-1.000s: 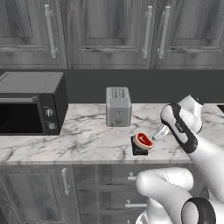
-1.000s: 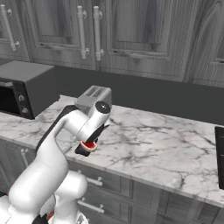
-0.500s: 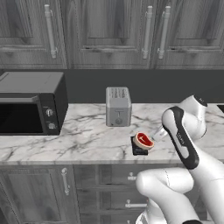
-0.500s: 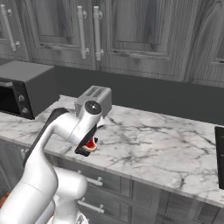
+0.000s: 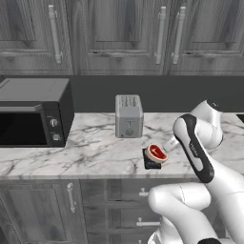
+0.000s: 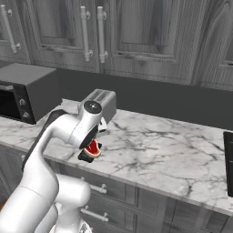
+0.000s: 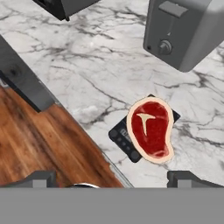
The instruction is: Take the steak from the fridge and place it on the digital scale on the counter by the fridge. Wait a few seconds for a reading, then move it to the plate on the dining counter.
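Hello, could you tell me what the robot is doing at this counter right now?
The steak lies on the digital scale, near the front edge of the marble counter in front of the toaster. The gripper hangs open above it, holding nothing. It looks like the weighing pause before the steak goes on to the plate.

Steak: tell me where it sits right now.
The steak lies flat on the digital scale near the marble counter's front edge, just in front and right of the toaster in the left base view.
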